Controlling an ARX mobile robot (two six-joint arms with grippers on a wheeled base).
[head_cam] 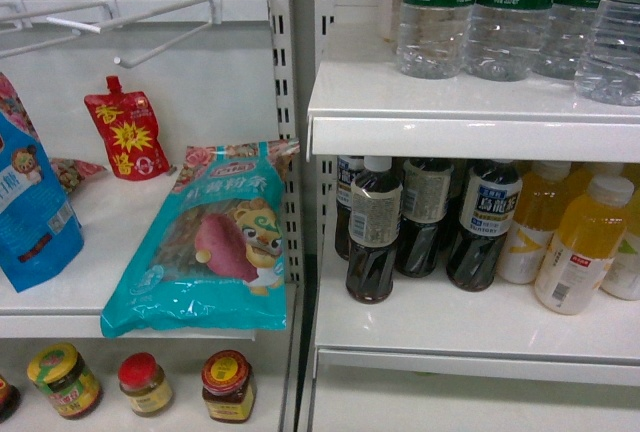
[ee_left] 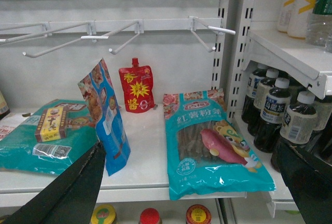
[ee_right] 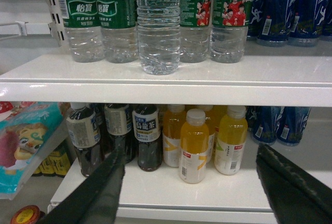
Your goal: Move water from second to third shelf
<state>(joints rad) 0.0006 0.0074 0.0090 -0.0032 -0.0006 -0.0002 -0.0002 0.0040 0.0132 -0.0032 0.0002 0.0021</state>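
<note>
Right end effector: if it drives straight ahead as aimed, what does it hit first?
Likely the front yellow juice bottle on the lower shelf, centred between the open right end effector fingers; depth is unclear. The water bottles sit on the shelf above that line.

Clear ribbed plastic water bottle (ee_right: 158, 37) stands on a glossy white shelf (ee_right: 207, 81).

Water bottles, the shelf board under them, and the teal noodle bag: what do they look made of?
Water bottles: clear ribbed plastic, glossy, with a green film label; you can see through them. Shelf board: probably white-painted metal, smooth and slightly shiny, with a folded front lip. Teal noodle bag: thin glossy plastic film, creased, catching glare.
</note>
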